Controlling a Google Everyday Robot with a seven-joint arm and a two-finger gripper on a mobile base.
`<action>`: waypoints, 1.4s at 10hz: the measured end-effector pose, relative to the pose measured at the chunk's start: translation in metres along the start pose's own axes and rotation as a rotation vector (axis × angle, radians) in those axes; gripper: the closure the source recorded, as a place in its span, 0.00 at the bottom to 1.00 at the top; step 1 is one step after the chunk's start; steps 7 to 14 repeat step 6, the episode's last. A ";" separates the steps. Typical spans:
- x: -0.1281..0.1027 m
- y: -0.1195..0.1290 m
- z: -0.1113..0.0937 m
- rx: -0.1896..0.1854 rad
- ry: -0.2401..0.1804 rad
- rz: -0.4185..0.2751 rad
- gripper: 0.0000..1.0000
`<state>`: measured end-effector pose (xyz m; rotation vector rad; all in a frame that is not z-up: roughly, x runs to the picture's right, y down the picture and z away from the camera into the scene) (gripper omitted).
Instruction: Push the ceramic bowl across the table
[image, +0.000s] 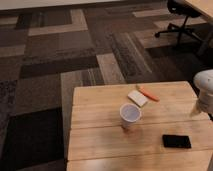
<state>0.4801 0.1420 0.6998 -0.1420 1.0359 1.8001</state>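
The ceramic bowl is out of view; nothing dark blue shows on the table (100, 135), a light blond plank top that fills the lower part of the camera view. My gripper (201, 106) is at the table's right side, at the frame's right edge. Only the white end of the arm shows there, well above the wood. It is right of the white cup and above the black phone in the picture.
A white plastic cup (130, 116) stands mid-table. A flat black phone (176, 141) lies to its lower right. A white pad (137, 97) and an orange stick (148, 93) lie near the far edge. An office chair (182, 20) stands on patterned carpet behind.
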 end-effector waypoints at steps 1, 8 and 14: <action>0.000 0.010 -0.015 0.015 -0.013 -0.035 0.35; 0.000 0.010 -0.015 0.015 -0.013 -0.037 0.35; 0.000 0.010 -0.015 0.015 -0.013 -0.037 0.35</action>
